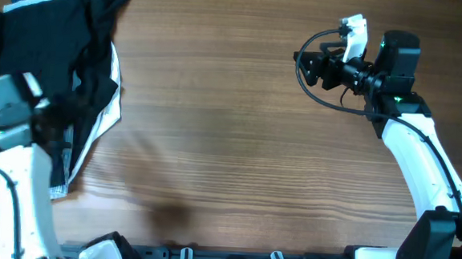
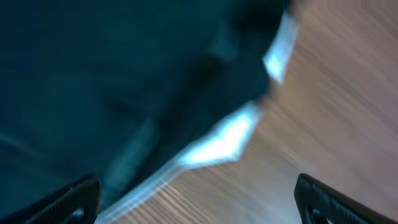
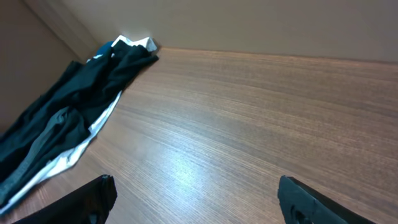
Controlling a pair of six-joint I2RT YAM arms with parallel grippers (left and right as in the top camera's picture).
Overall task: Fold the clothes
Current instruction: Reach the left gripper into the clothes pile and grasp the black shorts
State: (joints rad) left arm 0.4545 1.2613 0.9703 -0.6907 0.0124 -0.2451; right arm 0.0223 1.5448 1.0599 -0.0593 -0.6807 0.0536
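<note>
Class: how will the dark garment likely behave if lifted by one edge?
Probably floppy: the garment lies crumpled in soft folds, so it should drape. Likely light, being thin cloth. Pushed, it would probably bunch rather than slide on the table.

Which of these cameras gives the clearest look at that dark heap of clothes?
The right wrist view: the dark clothes lie sharp and uncovered. Overhead shows them too, but the left arm covers part and the frame edge cuts them. The left wrist view is only a blurred close-up.
</note>
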